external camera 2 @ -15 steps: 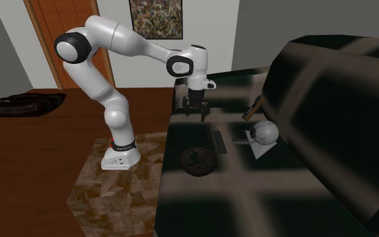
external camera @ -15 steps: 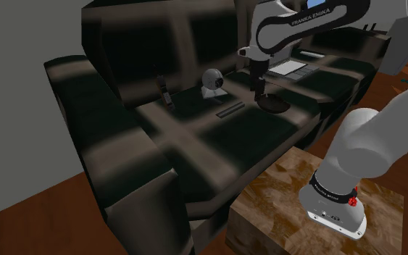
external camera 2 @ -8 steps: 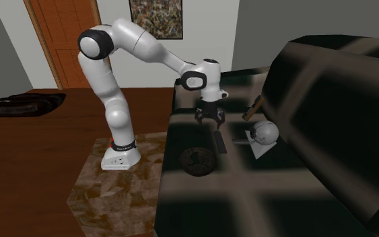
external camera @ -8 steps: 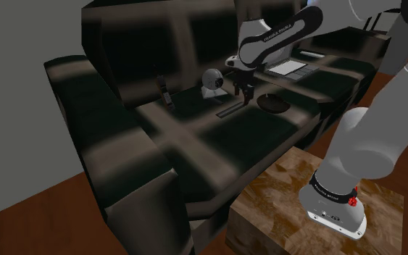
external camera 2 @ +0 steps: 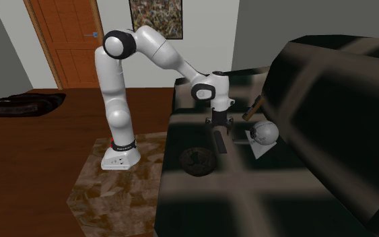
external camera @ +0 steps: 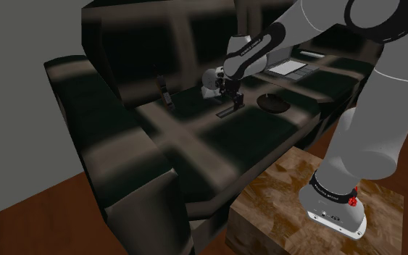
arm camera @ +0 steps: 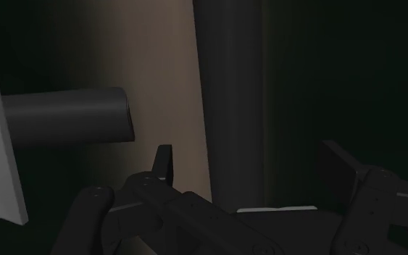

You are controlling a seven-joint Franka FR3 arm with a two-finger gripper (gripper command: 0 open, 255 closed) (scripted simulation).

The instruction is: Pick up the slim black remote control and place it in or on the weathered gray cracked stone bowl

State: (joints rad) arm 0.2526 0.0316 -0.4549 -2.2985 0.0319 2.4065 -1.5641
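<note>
Looking along our open hand [arm camera: 253, 163], we find the remote [arm camera: 235, 94] straight ahead, its long axis passing between the spread fingers [arm camera: 164, 161], square to their closing line.

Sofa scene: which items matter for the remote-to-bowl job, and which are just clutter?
Job:
- slim black remote, lying on the seat
- hand, open, fingers either side of the remote
- dark cracked bowl, beside the remote

Clutter:
- round white webcam
- dark object leaning on the sofa back
- flat white pad
</note>
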